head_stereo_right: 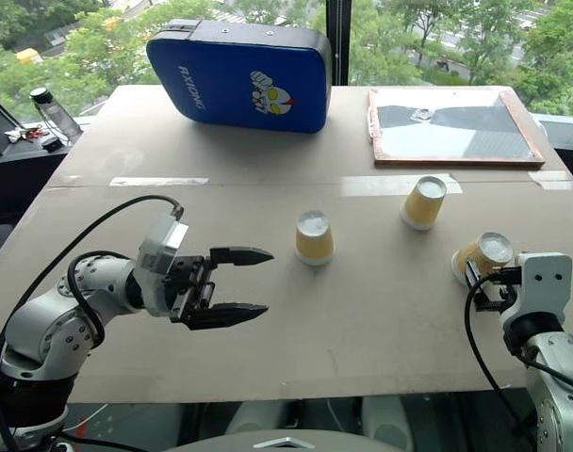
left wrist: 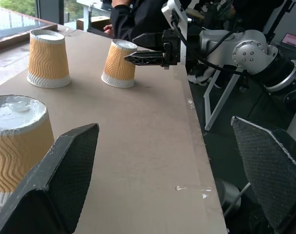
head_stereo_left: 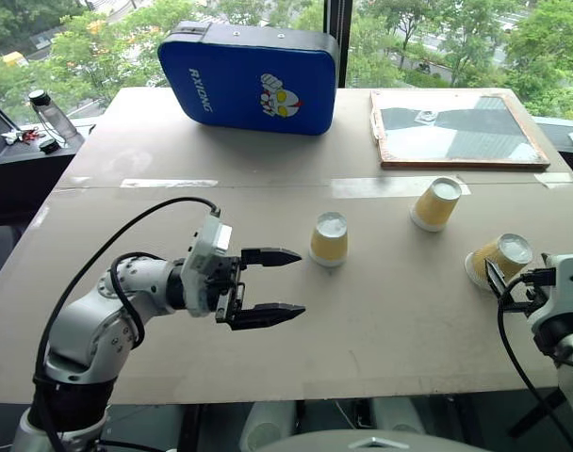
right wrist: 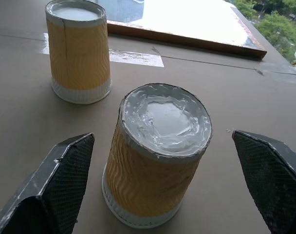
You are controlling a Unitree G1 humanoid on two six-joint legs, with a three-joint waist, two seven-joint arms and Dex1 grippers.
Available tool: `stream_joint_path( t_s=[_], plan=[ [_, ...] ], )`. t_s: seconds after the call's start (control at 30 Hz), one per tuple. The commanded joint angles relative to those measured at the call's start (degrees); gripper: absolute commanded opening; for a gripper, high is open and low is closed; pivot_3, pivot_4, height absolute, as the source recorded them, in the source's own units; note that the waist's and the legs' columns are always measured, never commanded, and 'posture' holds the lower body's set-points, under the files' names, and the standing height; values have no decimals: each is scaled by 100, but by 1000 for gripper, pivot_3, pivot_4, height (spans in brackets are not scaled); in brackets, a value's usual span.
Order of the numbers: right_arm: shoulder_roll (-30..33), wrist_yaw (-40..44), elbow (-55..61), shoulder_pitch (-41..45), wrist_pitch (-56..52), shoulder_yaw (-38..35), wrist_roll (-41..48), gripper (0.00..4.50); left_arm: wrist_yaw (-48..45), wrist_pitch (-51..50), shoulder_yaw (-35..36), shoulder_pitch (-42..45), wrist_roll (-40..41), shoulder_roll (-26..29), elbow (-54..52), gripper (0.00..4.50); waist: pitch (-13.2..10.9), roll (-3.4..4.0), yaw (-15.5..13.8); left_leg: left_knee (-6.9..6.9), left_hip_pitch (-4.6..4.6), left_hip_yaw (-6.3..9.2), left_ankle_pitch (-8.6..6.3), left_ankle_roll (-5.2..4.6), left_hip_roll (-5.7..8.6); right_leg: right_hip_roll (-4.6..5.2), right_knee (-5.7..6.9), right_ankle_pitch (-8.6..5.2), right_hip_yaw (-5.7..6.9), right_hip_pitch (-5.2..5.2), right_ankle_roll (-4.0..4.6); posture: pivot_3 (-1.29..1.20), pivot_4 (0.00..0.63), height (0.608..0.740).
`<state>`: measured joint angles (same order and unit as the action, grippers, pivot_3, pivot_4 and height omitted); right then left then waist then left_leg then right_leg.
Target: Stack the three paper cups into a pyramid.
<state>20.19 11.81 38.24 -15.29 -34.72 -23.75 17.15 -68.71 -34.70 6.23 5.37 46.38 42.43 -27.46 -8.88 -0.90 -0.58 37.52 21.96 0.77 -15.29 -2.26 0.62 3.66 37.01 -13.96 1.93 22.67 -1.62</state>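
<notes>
Three paper cups are on the brown table point(head_stereo_left: 268, 348), all upside down w/ the white bases up, none stacked, each standing apart from the others. Nearest stuff first: left gripper point(head_stereo_left: 285, 282) hangs over the table's near-left part, pointing sideways toward the right, fingers spread wide w/ nothing between them. The middle cup point(head_stereo_left: 329, 239) sits just beyond its fingertips, not touching. Over on the right edge the right gripper point(left wrist: 136, 47) is also wide open and empty, and the right cup point(head_stereo_left: 499, 261) stands right in front of it, between the two fingers point(right wrist: 53, 180) in the wrist view but clear of both, tbh no contact I can see. A bit further back and between those two is the far cup point(head_stereo_left: 435, 203), close to a strip of clear tape point(head_stereo_left: 400, 186) running across the table seam. Past that, at the back of the table, a blue padded case point(head_stereo_left: 249, 77) w/ a cartoon sticker stands upright on the left-center, and a wood-framed board point(head_stereo_left: 456, 129) lies flat on the right. Off the table to the far left there's a clear bottle point(head_stereo_left: 51, 113) on a dark side surface, and trees outside the window.
</notes>
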Motion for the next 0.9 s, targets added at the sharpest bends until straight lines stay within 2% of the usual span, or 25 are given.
stream_joint_path(
  t_s=[0.03, 0.3, 0.47, 0.5, 0.73, 0.9],
  plan=[
    [-9, -119, -59, 255, -127, -218, 151, 4500, 30, 77, 130, -138, 139, 49, -232, 4486, -1, 2, -8, -1, 0, -1, 0, 0, 0, -1, -1, 0, -1, 1, 0, 0, 150, 740],
    [53, -250, -336, 909, -481, -311, 426, 4500, 620, -220, 313, -298, 627, 89, -944, 4486, -1, 1, -15, 0, -1, -12, 0, -1, 1, -3, 0, 0, -13, 4, 2, 0, 150, 740],
    [110, -268, -192, 977, -700, -298, 501, 2235, 983, -372, 519, -511, 1020, 197, -1372, 4500, -1, 2, -18, -5, -2, -9, 0, -1, -4, -5, 1, 1, -12, 4, 0, 0, 150, 740],
    [127, -259, -138, 988, -759, -300, 533, 1939, 1037, -349, 548, -564, 1038, 189, -1434, 4500, -1, 2, -16, -6, -3, -10, 0, -1, -4, -6, 0, 1, -12, 4, -1, 0, 150, 740],
    [392, -79, 351, 926, -1111, -392, 818, 1939, 1046, -83, 405, -554, 676, 73, -1020, 4500, -4, 7, -21, -5, -4, -14, 0, -1, -3, -27, 0, -1, -15, 4, 3, 0, 150, 740],
    [790, 347, 859, 1014, -1327, -411, 1432, 1939, 950, 487, 426, -830, 146, -68, -720, 4500, -4, 7, 2, -6, -7, -21, -1, -1, -7, -38, 0, 1, -31, 5, 0, 0, 150, 740]
  ],
)
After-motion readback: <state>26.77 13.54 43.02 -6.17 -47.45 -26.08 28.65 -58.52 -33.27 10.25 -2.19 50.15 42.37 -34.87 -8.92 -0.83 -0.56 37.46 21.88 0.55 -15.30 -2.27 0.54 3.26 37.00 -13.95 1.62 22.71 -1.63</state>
